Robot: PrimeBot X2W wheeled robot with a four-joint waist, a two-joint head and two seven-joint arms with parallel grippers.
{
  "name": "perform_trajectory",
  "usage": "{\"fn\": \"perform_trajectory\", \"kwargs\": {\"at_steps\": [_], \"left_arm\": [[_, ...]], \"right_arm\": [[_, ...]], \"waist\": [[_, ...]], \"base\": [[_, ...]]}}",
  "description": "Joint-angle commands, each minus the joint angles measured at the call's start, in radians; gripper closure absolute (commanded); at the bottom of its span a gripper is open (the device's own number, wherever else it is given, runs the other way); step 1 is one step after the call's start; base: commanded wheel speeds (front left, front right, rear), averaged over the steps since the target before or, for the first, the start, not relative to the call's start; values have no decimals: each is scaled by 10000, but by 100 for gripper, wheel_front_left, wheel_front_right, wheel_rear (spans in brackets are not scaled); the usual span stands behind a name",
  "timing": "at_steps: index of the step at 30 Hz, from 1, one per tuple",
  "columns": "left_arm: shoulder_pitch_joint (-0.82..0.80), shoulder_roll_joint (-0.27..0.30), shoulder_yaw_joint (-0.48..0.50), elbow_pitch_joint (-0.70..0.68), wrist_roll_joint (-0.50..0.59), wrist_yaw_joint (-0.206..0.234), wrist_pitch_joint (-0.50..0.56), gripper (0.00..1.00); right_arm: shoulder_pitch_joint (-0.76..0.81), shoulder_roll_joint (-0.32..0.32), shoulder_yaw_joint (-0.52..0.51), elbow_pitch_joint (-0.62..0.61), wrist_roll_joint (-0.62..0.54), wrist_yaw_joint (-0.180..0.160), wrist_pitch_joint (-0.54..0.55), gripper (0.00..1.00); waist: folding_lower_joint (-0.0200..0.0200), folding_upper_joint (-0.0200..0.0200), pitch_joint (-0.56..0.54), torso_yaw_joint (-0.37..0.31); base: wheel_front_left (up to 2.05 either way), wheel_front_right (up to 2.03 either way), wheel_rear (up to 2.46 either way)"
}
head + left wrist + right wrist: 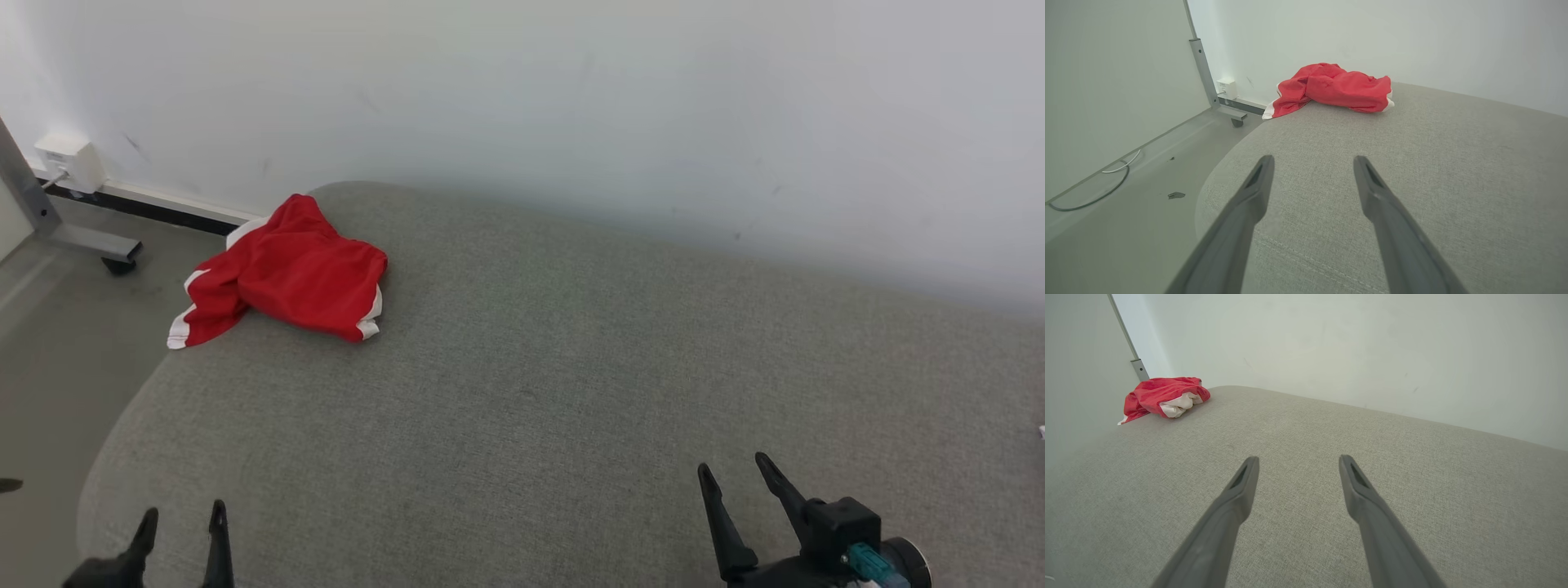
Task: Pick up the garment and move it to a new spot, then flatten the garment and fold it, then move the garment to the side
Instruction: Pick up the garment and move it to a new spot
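Grey woven fabric covers the worktop (571,392), a broad padded surface with a rounded near-left corner and a stitched seam along its edge. It runs back to a pale wall (571,98). The garment (294,273), red with white trim, lies crumpled at the far left corner of the worktop, close to the wall. 1 trimmed end droops over the left edge toward the floor (49,367). From the right wrist view a fold of white lining shows on the garment's near side (1175,406).

Beyond that corner, a white socket box (69,159) sits low on the wall above a dark skirting strip (155,208). A grey metal leg (1202,69) rises beside it, its foot ending in a black castor (120,265). A pale panel (1106,81) stands along the left. At its base a dark cable (1098,192) and a white one loop on the floor, and a small dark scrap (1176,195) lies nearby. Bare fabric lies between both grippers and the garment.

The left gripper (184,510) hangs over the near-left corner, its 2 fingers spread wide and holding nothing, aimed toward the garment (1331,87). The right gripper (732,462) hovers over the near right part of the worktop, well apart from the garment, fingers also wide and empty, tilted slightly leftward. A teal connector (865,562) sits on its black body.
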Motion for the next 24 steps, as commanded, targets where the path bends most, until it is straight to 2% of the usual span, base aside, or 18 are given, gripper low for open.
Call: {"fn": "perform_trajectory", "kwargs": {"at_steps": [1,14,20,24], "left_arm": [[-630,180,5,326,-144,-70,216,0],[-4360,722,805,2832,-1306,113,1625,0],[-6260,1330,1470,3484,-2210,39,2548,0],[-7326,1821,1826,3746,-2767,130,3610,0]], "right_arm": [[-236,-1,94,-207,-149,-29,118,0],[-1440,-183,1148,-1376,-706,-29,777,0],[-2121,-465,1313,-2251,-801,-29,1104,0],[-2370,-575,1162,-2839,-890,-29,1277,0]], "waist": [[-1,0,535,-376],[-1,0,2980,-1904],[-1,0,4538,-2527],[-1,0,5474,-2756]], "base": [[0,0,0],[0,0,0],[0,0,0],[0,0,0]]}}
